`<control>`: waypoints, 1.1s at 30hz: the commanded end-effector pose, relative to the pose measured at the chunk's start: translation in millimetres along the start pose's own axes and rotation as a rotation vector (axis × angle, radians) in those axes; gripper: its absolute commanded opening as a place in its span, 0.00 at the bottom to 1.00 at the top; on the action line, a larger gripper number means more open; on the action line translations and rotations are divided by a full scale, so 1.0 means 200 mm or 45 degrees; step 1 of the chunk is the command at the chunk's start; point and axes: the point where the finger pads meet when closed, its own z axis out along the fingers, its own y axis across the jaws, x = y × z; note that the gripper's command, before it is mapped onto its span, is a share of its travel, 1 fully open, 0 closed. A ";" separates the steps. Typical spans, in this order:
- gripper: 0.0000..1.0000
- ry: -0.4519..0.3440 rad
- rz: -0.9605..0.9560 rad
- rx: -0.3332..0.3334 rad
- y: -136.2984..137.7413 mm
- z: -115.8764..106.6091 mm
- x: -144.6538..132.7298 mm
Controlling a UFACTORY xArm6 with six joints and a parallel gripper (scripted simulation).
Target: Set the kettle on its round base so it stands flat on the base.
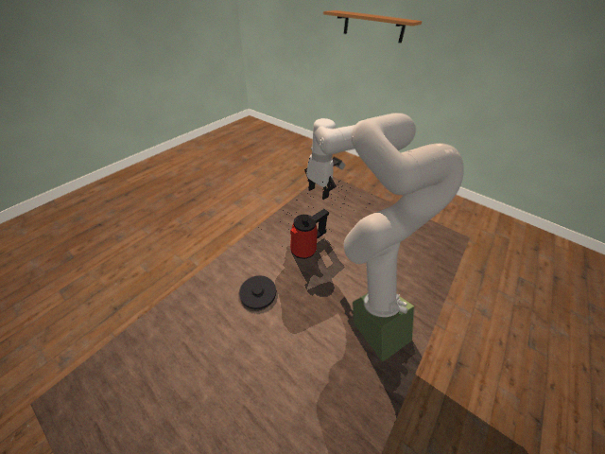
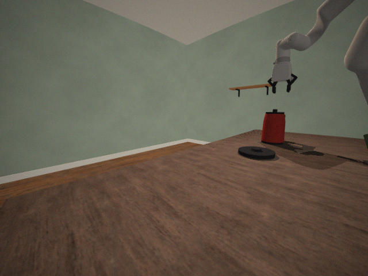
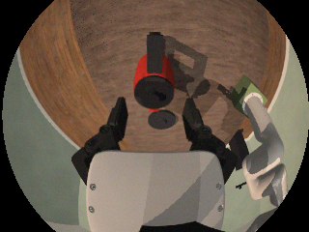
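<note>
Hand (image 2: pixel 280 86) spread, empty, well above kettle (image 2: pixel 273 127), base (image 2: pixel 256 152) apart, seemingly near table edge.

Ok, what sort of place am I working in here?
Probably a plain domestic-style room: green walls, a wooden plank floor, one small wall shelf. The arm stands on a brown table with a red kettle and its base.

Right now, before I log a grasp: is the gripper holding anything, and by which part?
Nothing is held. The gripper hangs open above the kettle, clear of its handle.
</note>
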 end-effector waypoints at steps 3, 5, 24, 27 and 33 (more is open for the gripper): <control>0.81 0.001 0.000 0.005 -0.01 -0.01 0.00; 0.81 0.001 0.000 0.005 -0.01 0.00 0.00; 0.81 0.001 0.000 0.005 -0.01 0.22 0.00; 0.81 0.001 0.000 0.005 -0.01 0.29 0.00; 0.81 0.001 0.000 0.005 -0.01 0.44 0.00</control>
